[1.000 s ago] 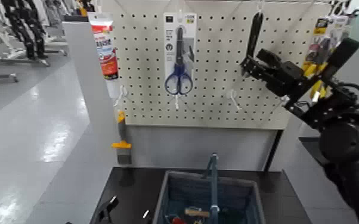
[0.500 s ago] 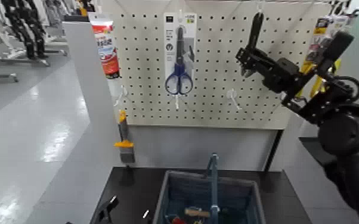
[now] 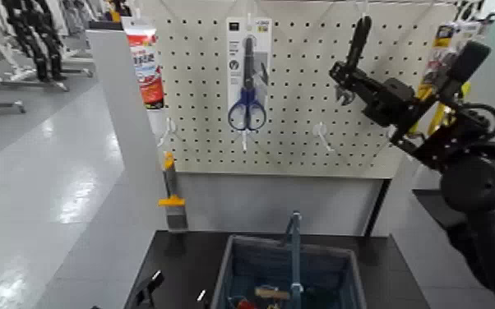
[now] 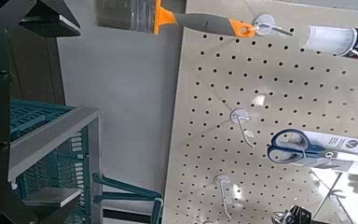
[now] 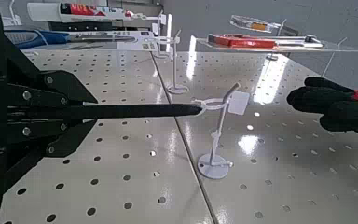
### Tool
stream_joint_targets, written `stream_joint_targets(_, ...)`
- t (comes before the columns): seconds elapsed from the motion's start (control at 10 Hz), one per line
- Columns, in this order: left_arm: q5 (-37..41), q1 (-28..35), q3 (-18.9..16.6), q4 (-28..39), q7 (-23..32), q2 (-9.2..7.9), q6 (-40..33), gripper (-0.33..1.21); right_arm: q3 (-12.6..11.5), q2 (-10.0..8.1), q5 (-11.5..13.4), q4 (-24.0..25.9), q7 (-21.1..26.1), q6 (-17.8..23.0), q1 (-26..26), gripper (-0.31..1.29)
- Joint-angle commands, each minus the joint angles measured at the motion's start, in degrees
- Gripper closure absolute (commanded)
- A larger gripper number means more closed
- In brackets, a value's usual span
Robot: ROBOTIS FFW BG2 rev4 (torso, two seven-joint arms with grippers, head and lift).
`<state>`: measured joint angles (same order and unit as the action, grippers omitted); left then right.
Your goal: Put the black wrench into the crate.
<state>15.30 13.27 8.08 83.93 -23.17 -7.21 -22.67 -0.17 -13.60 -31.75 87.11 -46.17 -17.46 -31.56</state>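
The black wrench [image 3: 356, 41] hangs from a hook high on the right of the white pegboard [image 3: 300, 107]. My right gripper [image 3: 343, 82] is shut on its lower end. In the right wrist view the slim black wrench [image 5: 140, 110] runs from the gripper [image 5: 70, 112] to a white hook [image 5: 219, 103]. The blue-grey crate [image 3: 233, 246], with its tall handle bar, stands on the dark table below, and its slatted side shows in the left wrist view [image 4: 47, 149]. My left gripper [image 3: 148, 288] rests low at the table's left.
Blue-handled scissors on a card [image 3: 247, 74] hang at the board's middle, with a red and white tube [image 3: 144, 62] to their left. An orange-collared brush [image 3: 168, 193] hangs at the board's lower left corner. Packaged tools [image 3: 444, 49] hang at the right. Several items lie inside the crate.
My right gripper moved up and in to the wrench's lower end and closed on it. The wrench now leans slightly on its hook. The left arm has not moved.
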Motion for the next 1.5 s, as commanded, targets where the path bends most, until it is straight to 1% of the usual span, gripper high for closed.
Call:
stream_joint_targets(0.1, 0.0, -0.1, 0.0, 0.0, 0.1, 0.0, 0.1, 0.1, 0.0, -0.11, 0.2, 0.2, 0.0, 0.2, -0.2, 1.16)
stream_joint_targets(0.4, 0.0, 0.0, -0.1, 0.0, 0.1, 0.0, 0.1, 0.1, 0.1, -0.2, 0.4, 2.3, 0.1, 0.3, -0.3, 1.16)
stream_joint_targets(0.6, 0.0, 0.0, -0.1, 0.0, 0.1, -0.08, 0.1, 0.1, 0.4, -0.2, 0.4, 6.4, 0.3, 0.3, 0.4, 1.16)
stream_joint_targets(0.8, 0.0, 0.0, -0.1, 0.0, 0.1, -0.08, 0.1, 0.1, 0.8, 0.16, 0.4, 11.9, 1.6, -0.4, 2.4, 1.16)
stream_joint_targets(0.9, 0.0, 0.0, -0.1, 0.0, 0.1, -0.08, 0.1, 0.1, 1.0, 0.51, 1.0, 14.1, 2.8, -2.3, 3.8, 1.16)
stream_joint_targets(1.0, 0.0, 0.0, -0.1, 0.1, 0.1, -0.08, 0.1, 0.1, 1.3, 1.03, 1.2, 15.4, 3.5, -2.8, 5.5, 1.16)
stream_joint_targets(1.2, 0.0, 0.0, 0.0, 0.1, 0.0, -0.08, 0.3, 0.1, 1.8, 2.09, 1.2, 18.2, 4.7, -5.4, 9.1, 1.16)
stream_joint_targets(1.3, 0.0, 0.0, 0.0, 0.1, 0.1, 0.0, 0.3, 0.1, 1.7, 2.79, 1.2, 19.0, 5.0, -6.2, 11.3, 1.16)
stream_joint_targets(1.5, -0.1, 0.1, 0.0, 0.0, 0.2, 0.27, 0.3, 0.1, 0.4, 4.02, 1.2, 19.9, 6.6, -8.1, 16.5, 1.16)
